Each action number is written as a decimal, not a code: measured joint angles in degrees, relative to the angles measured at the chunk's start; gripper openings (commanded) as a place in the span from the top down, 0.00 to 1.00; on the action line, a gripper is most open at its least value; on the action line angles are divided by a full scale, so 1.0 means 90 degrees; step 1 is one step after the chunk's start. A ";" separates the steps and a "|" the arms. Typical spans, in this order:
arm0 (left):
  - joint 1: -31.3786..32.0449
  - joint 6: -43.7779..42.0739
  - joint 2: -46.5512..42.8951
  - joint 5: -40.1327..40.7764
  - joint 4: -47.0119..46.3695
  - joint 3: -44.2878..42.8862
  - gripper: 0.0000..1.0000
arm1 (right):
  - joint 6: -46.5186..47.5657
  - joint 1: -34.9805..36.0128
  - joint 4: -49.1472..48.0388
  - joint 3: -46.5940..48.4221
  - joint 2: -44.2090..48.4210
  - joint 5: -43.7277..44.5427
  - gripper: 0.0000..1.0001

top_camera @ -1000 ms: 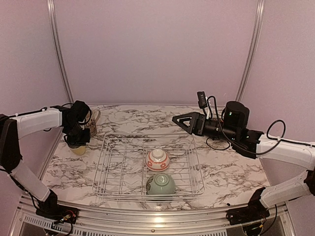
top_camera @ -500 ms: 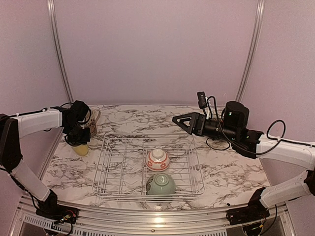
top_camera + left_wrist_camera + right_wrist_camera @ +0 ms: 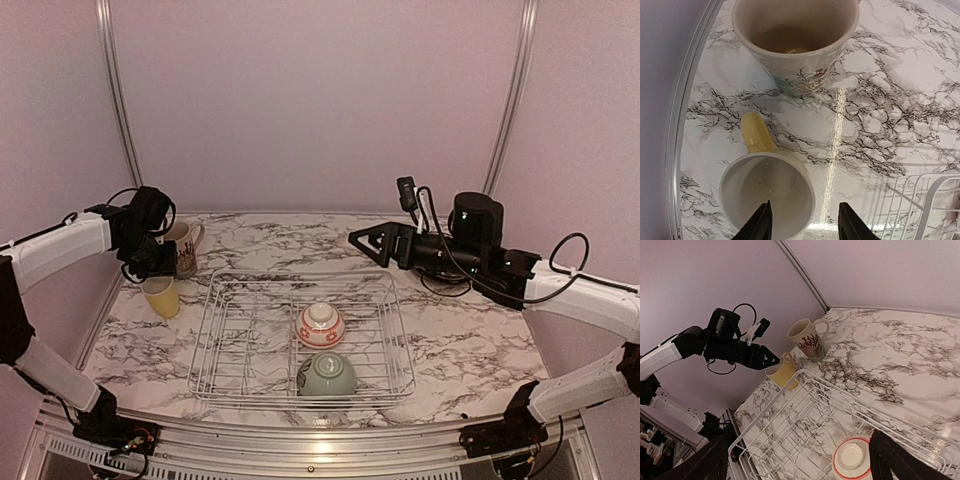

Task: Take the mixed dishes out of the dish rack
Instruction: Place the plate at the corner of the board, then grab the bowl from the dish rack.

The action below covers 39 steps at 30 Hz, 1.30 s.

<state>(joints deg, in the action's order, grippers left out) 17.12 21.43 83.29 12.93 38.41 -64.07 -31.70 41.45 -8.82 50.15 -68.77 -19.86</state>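
The silver wire dish rack (image 3: 213, 292) stands mid-table and holds the white-and-red bowl (image 3: 320, 325) and the pale green bowl (image 3: 326, 375), both upside down. The small yellow cup (image 3: 162, 297) and the tall cream patterned mug (image 3: 185, 248) stand upright on the marble to the left of the rack. My left gripper (image 3: 168, 268) is open and empty just above the cup (image 3: 765, 190); the mug (image 3: 795, 40) is beyond it. My right gripper (image 3: 362, 243) is open and empty in the air behind the rack; its view shows the rack (image 3: 790, 440) and the red-rimmed bowl (image 3: 852, 457). No plates are in view.
A metal rail (image 3: 690, 100) runs along the table's left edge close to the cup. A black cable (image 3: 440, 292) hangs from my right arm above the marble right of the rack. Pale walls close in the back and sides.
My left gripper has let go of the yellow cup and risen up and back from it; the cup stays on the table. The right arm has shifted only slightly.
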 measured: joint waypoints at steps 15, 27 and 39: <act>0.0000 0.0061 -0.2062 -0.0899 0.0189 -0.0206 0.24 | 0.1513 0.0940 0.2055 0.1353 -0.1508 0.0913 0.05; 0.0002 0.0483 -0.3402 -0.2266 -0.0721 0.0032 0.12 | 0.2103 0.1838 0.3733 0.2773 -0.3310 0.2365 0.08; 0.0155 0.0937 -0.3373 -0.3038 -0.1443 0.0668 0.11 | 0.2098 0.1877 0.4447 0.3089 -0.3852 0.2990 0.13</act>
<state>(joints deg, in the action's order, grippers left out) 18.52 29.87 52.93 -14.41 25.43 -58.06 -12.82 58.35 31.20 77.95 -103.44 7.05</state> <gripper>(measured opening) 0.892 0.875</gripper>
